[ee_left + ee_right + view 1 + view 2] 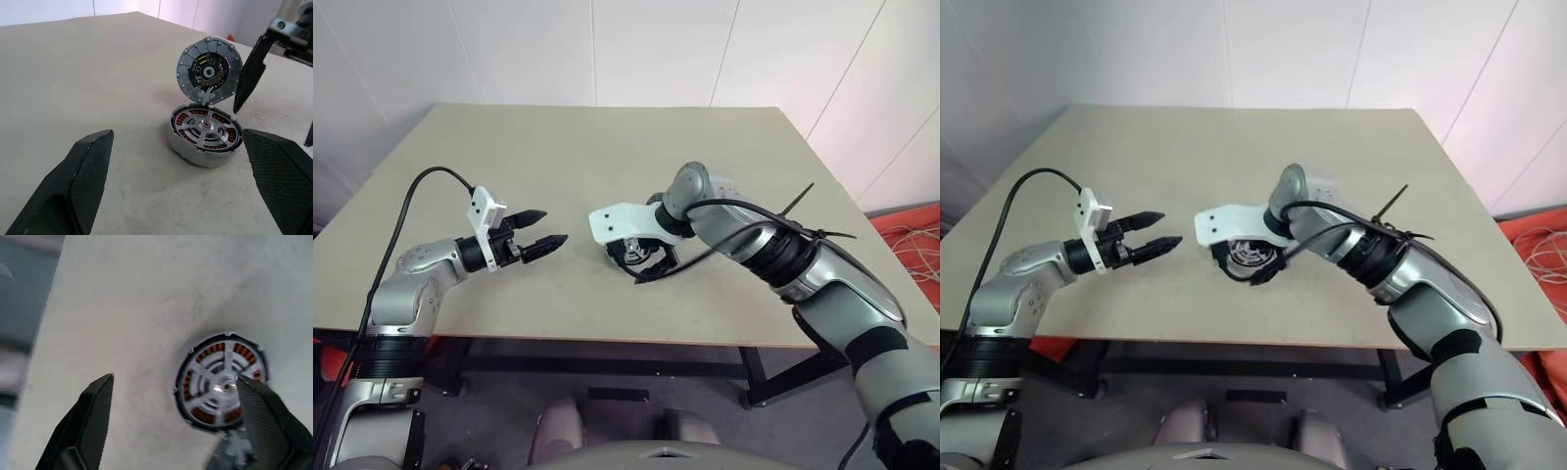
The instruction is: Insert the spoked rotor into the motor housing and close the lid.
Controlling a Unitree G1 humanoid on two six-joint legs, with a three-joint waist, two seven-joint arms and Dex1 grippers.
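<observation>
White wall panels stood behind the beige table you were working at. Near the table's front edge sat the motor housing, a round pale-walled cup resting flat on the tabletop. You could see the spoked rotor already seated inside it, its silver spokes lying over the ring of copper-brown windings. The lid stood open, tilted up from the housing's far rim, with its dark inner face and centre turned toward your left wrist camera.

Your right gripper hung right above the housing, pointing steeply down, its jaws spread wide and holding nothing; one finger showed just beside the raised lid, and whether it touched the lid could not be told. Your left gripper hovered level above the table, off to the left of the housing and apart from it, aimed toward it, jaws also wide apart and empty.
</observation>
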